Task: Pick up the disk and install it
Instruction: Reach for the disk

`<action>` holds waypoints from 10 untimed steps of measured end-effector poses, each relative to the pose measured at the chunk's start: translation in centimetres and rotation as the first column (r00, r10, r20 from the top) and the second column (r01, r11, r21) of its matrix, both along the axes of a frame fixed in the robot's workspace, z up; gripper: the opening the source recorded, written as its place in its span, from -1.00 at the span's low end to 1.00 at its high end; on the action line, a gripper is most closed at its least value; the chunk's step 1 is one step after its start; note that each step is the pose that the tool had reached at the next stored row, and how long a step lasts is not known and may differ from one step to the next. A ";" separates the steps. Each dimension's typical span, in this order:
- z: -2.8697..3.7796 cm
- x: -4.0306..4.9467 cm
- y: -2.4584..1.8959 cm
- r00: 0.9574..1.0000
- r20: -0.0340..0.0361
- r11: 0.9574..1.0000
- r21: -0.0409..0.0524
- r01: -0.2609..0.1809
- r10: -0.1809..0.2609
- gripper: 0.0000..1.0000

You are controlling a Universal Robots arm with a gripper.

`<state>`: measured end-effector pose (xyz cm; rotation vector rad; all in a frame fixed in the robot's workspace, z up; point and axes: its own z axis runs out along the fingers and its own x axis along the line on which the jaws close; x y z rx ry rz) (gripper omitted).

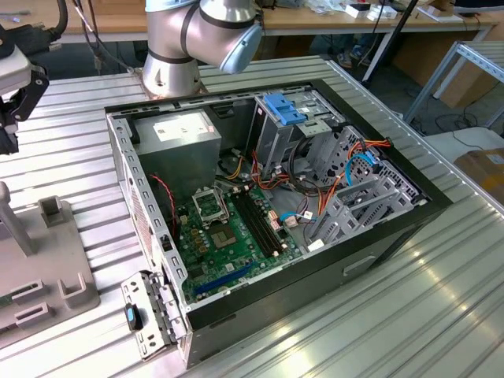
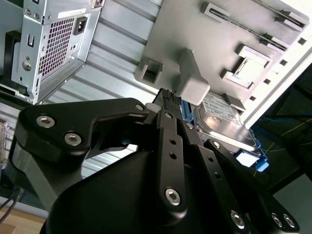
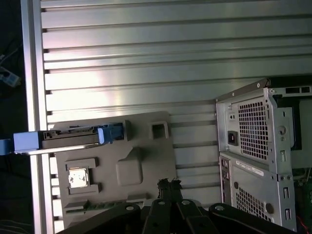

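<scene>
Gripper (image 3: 168, 184) hung over grey holder (image 3: 146, 151), fingertips drawn together, nothing held. Disk (image 3: 70, 137) stood on edge in the holder, on the side away from computer case (image 3: 253, 146), well apart from the tips; its long axis ran along the table (image 3: 146, 58) ribs. Judged: pick-up not yet made

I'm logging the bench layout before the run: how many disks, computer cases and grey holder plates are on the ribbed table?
Disk: 1
Computer case: 1
Grey holder plate: 1
Total: 3
</scene>
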<state>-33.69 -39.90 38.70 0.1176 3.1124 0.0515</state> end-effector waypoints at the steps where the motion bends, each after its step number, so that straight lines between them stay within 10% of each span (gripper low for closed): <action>1: 0.00 -0.03 0.00 1.000 0.000 1.000 0.000 0.000 0.000 -0.79; 10: -0.05 -0.87 0.00 1.000 0.000 1.000 0.000 0.000 0.000 -0.79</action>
